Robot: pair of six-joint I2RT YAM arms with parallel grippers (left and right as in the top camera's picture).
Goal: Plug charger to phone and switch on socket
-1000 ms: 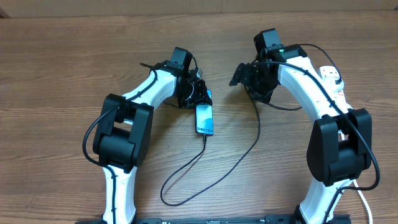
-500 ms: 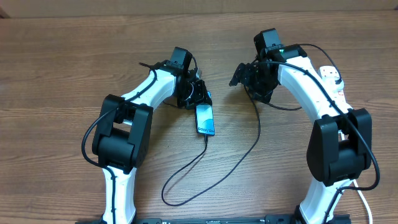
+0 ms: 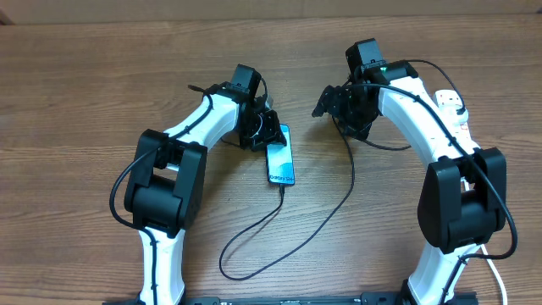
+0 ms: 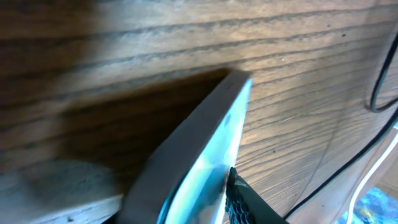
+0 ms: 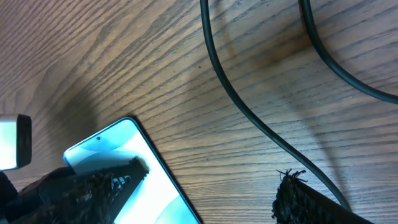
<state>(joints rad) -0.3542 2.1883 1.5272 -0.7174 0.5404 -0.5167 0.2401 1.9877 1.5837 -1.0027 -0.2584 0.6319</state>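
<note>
The phone (image 3: 280, 157) lies mid-table with its light-blue screen lit. My left gripper (image 3: 268, 130) sits at the phone's far end. In the left wrist view the phone (image 4: 211, 149) shows edge-on between the fingers of my left gripper (image 4: 168, 202), one dark pad (image 4: 245, 199) pressed against the screen. The black charger (image 3: 254, 229) runs from the phone's near end, loops toward the front edge, then climbs right under my right gripper (image 3: 326, 103). My right gripper (image 5: 205, 186) is open above the wood, beside the phone (image 5: 137, 168) and the charger (image 5: 249, 118). The white socket (image 3: 450, 102) is partly hidden behind the right arm.
The socket's thick white cord (image 3: 495, 275) trails off at the front right. A second black cable (image 5: 336, 62) crosses the wood near my right gripper. The table's far edge (image 3: 271, 19) meets a beige wall.
More of the phone's screen shows beside the left gripper. The left fingers have spread a little. The right arm has not moved.
</note>
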